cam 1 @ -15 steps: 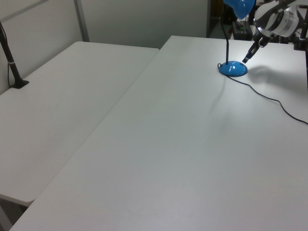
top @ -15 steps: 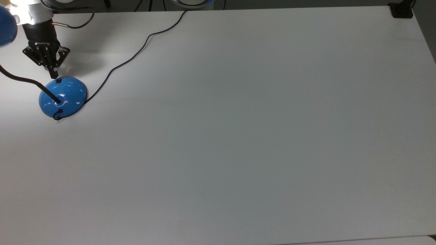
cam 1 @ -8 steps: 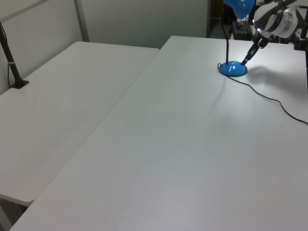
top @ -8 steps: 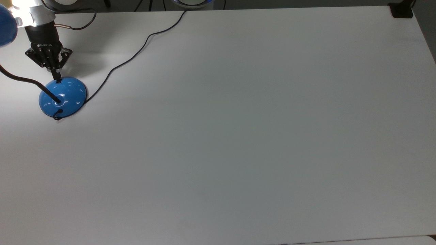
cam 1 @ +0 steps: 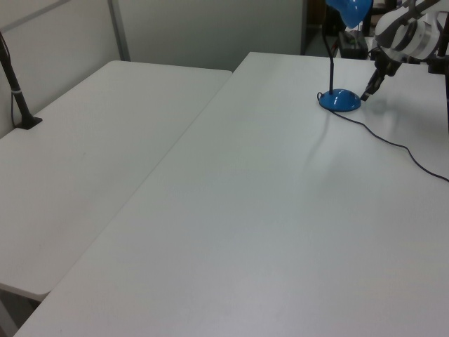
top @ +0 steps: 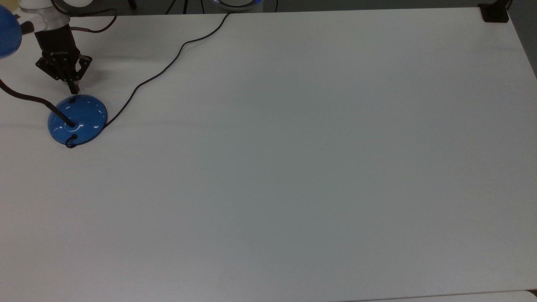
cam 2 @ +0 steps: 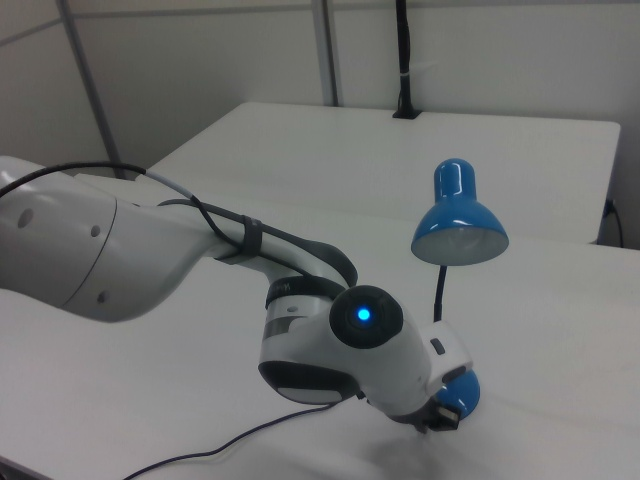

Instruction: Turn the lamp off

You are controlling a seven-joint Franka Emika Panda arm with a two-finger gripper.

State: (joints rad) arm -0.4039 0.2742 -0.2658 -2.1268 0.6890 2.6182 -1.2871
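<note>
- The gripper (top: 74, 88) has its fingers closed together into one narrow tip, holding nothing.
- Half a second ago that tip rested on the small black switch (top: 72, 100) at the edge of the base (top: 77, 119). It has since moved down off the switch; in the top view the tip is right at the dome's edge.
- In the left view the gripper (cam 1: 366, 92) stands just beside the base (cam 1: 340, 100), on the left view's right, tilted toward it.
- Lighting has changed. The bright glare at the top view's upper left a second ago is gone, the gloss on the dome is duller, and the shade (cam 2: 458, 222) in the right view shows no glow.
- Judgement: the press took effect and the lamp (cam 1: 342, 42) is off; the task appears complete, with only withdrawal left.
- The lamp stands upright at the far corner of the table, its neck (top: 29, 100) arching away and its cord (top: 168, 65) trailing across the table to the back edge, undisturbed.
</note>
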